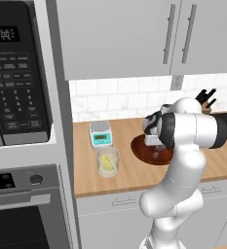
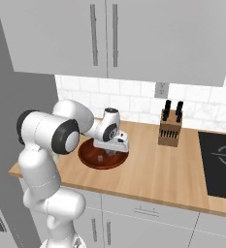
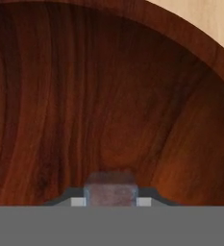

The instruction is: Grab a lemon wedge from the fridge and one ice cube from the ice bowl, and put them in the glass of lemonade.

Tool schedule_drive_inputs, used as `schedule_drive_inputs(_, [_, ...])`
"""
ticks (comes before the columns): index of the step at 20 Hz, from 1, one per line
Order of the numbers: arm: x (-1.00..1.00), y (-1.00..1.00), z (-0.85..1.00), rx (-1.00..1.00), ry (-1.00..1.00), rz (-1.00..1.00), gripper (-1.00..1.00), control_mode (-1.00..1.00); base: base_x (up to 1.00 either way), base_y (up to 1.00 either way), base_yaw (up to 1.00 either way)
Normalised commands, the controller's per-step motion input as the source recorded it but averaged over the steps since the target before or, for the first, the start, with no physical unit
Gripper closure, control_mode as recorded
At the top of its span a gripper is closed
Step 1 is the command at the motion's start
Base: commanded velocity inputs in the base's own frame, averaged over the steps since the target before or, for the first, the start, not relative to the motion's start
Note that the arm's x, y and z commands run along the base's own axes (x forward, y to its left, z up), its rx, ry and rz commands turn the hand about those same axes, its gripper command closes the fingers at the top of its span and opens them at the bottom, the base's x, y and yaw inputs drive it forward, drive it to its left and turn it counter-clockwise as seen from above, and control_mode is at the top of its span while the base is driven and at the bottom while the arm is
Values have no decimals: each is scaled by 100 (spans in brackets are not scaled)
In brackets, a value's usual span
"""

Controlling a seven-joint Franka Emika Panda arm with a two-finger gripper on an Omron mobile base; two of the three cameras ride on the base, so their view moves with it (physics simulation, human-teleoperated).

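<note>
Right up against our hand camera sits the ice cube (image 3: 110, 188), a translucent little block wedged between the two dark fingertips (image 3: 77, 202) at 6 o'clock. Our gripper (image 3: 110, 202) looks clamped on it, jaws pressed to both sides, so we'd call that a grasp, though the cube hasn't left the bowl (image 3: 132, 86) floor yet as far as we can tell. All that wood grain around it is the bowl's inside, with the rim curving off toward 1 o'clock and a sliver of counter (image 3: 205, 19) past it.

From the left base camera, our arm (image 1: 183, 160) bends down over the bowl (image 1: 141, 151), hand pointing straight down, which makes sense: a shallow dish like that is easiest to reach from above. The glass (image 1: 107, 162) stands just beside the bowl at its 8 o'clock, with the lemon wedge (image 1: 105, 161) already showing yellow inside it, so we figure the fridge half is done. A little scale (image 1: 101, 134) sits behind the glass at 12.

From the right base camera the gripper (image 2: 107, 154) is low in the bowl (image 2: 88, 157), and a knife block (image 2: 170, 128) stands well apart at 3 o'clock.

Next up, we reckon: lift straight up, swing over, drop it in. Slippery cube, so we'd go slow.
</note>
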Motion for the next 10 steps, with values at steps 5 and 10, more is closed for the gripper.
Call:
schedule_drive_inputs(5, [-7, -4, 13, 3, -4, 0, 100, -100, 0, 0, 0])
schedule_drive_inputs(10, [-34, 0, 27, 5, -16, 0, 100, -100, 0, 0, 0])
